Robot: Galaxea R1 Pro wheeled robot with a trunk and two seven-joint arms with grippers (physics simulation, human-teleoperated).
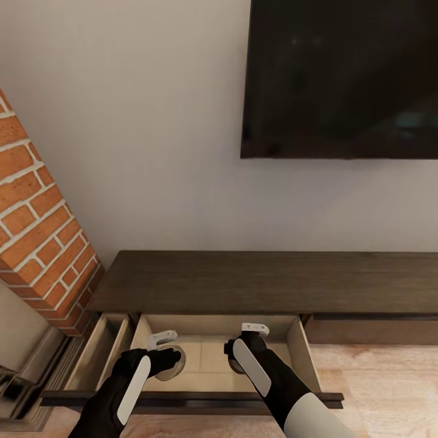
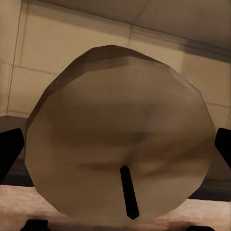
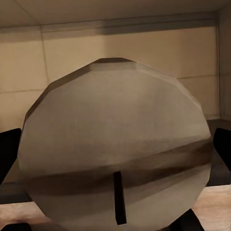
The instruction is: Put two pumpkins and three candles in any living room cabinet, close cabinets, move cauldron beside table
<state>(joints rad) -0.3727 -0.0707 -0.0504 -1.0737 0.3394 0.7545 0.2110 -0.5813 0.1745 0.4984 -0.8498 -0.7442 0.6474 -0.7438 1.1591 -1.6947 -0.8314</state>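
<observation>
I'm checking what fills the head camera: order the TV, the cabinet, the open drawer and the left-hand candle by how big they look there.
1. Cabinet, though the TV looks close in area and both run off frame, so this order is unsure.
2. TV.
3. Open drawer.
4. Candle in the left gripper, smallest by far.

The cabinet is standing against the wall across the lower half of the frame, its dark top bare. One wide drawer is standing pulled out at lower centre, its pale floor showing. A narrower drawer is lying open beside it at lower left. Wood floor is showing at lower right.
</observation>
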